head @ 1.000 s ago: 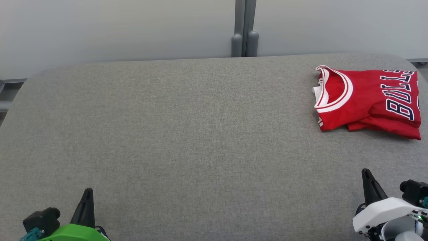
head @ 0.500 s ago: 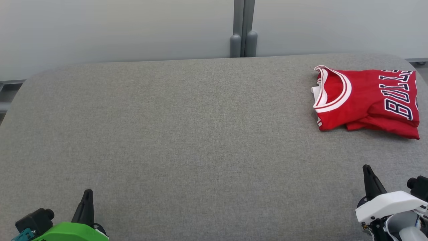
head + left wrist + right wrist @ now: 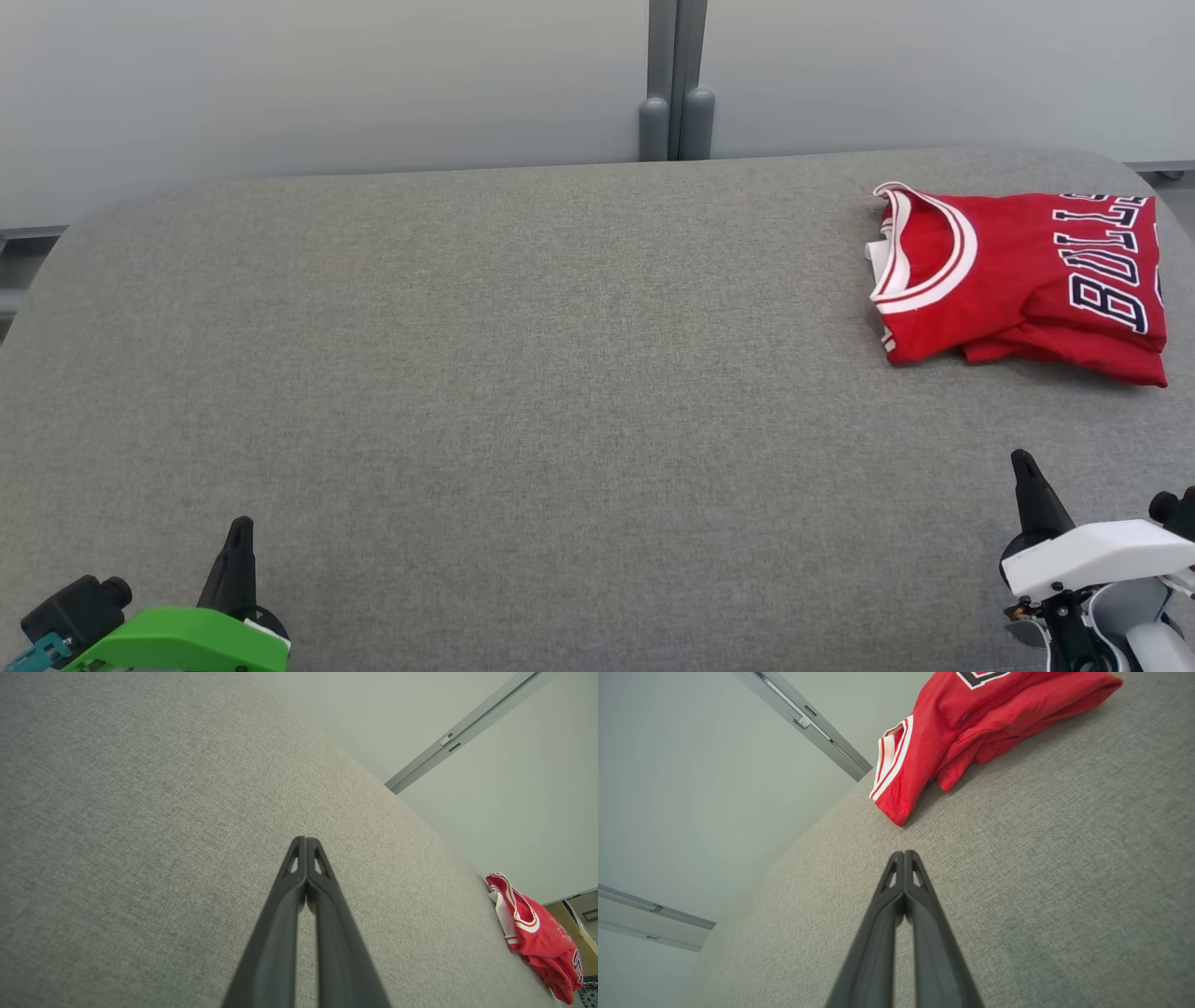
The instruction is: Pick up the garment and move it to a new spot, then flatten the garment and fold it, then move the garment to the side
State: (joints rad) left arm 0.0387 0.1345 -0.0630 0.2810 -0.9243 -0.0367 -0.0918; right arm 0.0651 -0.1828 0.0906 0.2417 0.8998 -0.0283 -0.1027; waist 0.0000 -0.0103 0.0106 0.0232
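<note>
Grey woven cloth covers the wide table (image 3: 523, 373), whose far edge curves down at both corners in front of a pale wall (image 3: 280, 75). A grey post (image 3: 676, 84) runs up the wall behind the middle of the far edge.

The red jersey (image 3: 1018, 280) lies folded on the far right part of the table, near the right-hand corner and well apart from both arms. Its long axis runs left to right, roughly along the far edge. The white-trimmed collar (image 3: 924, 247) forms the left end and points toward the middle of the table. The dark, white-edged lettering (image 3: 1106, 266) sits at the right end, turned sideways so the letters run away from the robot. Along the near side the folded layers do not line up, and a lower fold sticks out toward the robot.

The left gripper (image 3: 240, 541) hovers over the near left part of the table, its two dark fingers pressed together with nothing between them. The right gripper (image 3: 1024, 471) is at the near right, on the robot's side of the jersey. Its fingers are likewise closed tip to tip and empty, pointing roughly toward the jersey's collar end.
</note>
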